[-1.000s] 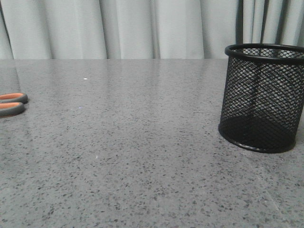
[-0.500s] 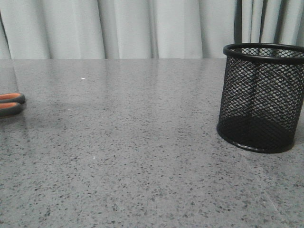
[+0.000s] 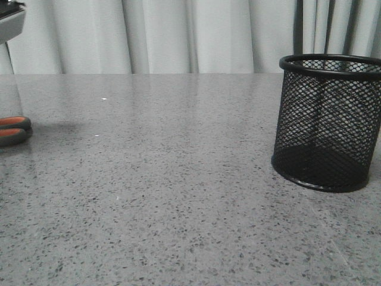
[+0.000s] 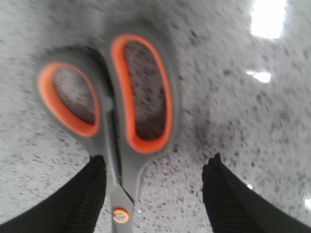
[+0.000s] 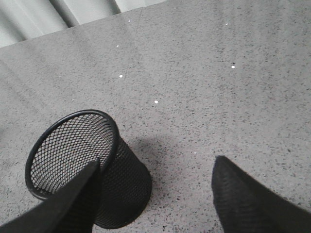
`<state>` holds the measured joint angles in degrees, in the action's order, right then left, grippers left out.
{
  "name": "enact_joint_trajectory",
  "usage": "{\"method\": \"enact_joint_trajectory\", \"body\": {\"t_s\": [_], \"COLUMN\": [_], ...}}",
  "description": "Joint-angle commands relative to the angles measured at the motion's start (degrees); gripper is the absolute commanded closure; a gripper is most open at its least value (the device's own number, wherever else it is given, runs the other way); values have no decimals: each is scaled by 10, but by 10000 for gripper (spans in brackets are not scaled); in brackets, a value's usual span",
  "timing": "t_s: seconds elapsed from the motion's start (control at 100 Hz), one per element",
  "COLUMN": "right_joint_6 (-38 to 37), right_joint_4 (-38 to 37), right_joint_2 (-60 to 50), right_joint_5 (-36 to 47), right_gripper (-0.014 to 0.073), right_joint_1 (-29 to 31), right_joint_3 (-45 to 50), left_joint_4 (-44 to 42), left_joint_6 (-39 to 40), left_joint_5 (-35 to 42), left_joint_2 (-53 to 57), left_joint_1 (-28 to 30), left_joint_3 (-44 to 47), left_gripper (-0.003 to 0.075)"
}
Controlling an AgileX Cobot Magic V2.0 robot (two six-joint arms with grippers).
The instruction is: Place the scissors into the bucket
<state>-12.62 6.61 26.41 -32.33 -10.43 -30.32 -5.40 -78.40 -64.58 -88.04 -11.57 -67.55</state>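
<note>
The scissors (image 4: 116, 121) lie flat on the speckled grey table, with dark grey handle loops lined in orange; only the loops (image 3: 13, 131) show at the far left edge of the front view. My left gripper (image 4: 156, 162) is open just above them, its fingers (image 4: 82, 194) straddling the neck near the orange pivot, without gripping. The bucket (image 3: 327, 122), a black wire-mesh cup, stands upright and empty at the right. My right gripper (image 5: 155, 167) is open above the table beside the bucket (image 5: 87, 165), one finger over its rim.
A grey part of the left arm (image 3: 11, 21) shows at the front view's top left corner. Pale curtains (image 3: 178, 36) hang behind the table's far edge. Speckled table top (image 3: 178, 179) lies between scissors and bucket.
The left arm's grey part has come into the front view's top left corner and casts a shadow by the scissors. The view shifted slightly between the earliest frame and the later one.
</note>
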Motion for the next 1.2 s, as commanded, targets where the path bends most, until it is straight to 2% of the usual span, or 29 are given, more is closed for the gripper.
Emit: {"method": "enact_joint_trajectory", "body": {"t_s": [0.0,0.12,0.39,0.62,0.84,1.09,1.19], "right_joint_6": [7,7,7,7,7,7,7], "right_joint_4": [-6,-6,-7,-7,-7,-6,-6], "right_joint_2": [2,2,2,2,2,2,2], "right_joint_5": [37,37,30,3,-31,-56,-57], "right_gripper": [156,156,156,156,156,156,156], "right_joint_1": [-6,-12,-12,-12,-12,-12,-12], "right_joint_3": [-21,-20,-14,-14,-14,-14,-14], "left_joint_4": [16,38,54,72,93,119,144], "left_joint_6": [-38,-38,-40,-40,-41,-37,-1], "left_joint_5": [-9,0,12,10,-40,-57,-60], "left_joint_2": [9,4,-20,-64,-107,-126,-126], "left_joint_1": [26,55,62,62,62,78,83], "left_joint_3": [-24,-26,-33,-96,-114,-111,-111], "left_gripper": [308,308,307,308,308,314,359]}}
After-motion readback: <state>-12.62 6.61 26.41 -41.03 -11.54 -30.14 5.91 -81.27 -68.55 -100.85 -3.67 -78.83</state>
